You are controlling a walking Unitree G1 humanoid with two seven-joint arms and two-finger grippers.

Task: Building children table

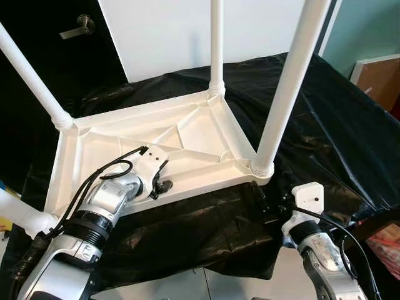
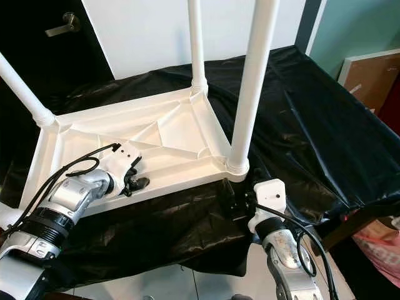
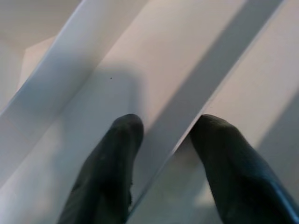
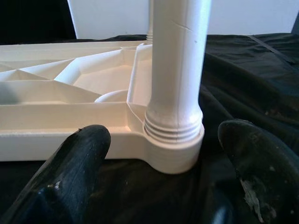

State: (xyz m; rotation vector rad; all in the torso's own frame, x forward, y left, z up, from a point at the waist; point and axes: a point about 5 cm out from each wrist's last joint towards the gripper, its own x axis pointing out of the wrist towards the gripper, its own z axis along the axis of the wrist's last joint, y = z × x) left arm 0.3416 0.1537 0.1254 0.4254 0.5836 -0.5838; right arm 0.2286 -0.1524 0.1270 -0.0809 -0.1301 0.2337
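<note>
A white plastic children's table [image 1: 187, 134] lies upside down on a black sheet. Its legs point up: one at the far left [image 1: 31, 75], one at the far middle [image 1: 216, 44], and a near right leg [image 1: 284, 94] seated in its corner socket. My left gripper [image 1: 159, 181] rests on the table's near rim, open, and in the left wrist view its fingers [image 3: 112, 168] straddle a thin white rib. My right gripper [image 4: 163, 172] is open just in front of the near right leg's base [image 4: 174, 126], one finger to each side, not touching it.
The black sheet [image 1: 325, 125] covers the work surface and hangs over its front edge. Behind it are a dark door with a handle [image 1: 78, 26] and a white panel [image 1: 162, 31]. A brown board [image 1: 378, 78] stands at the right.
</note>
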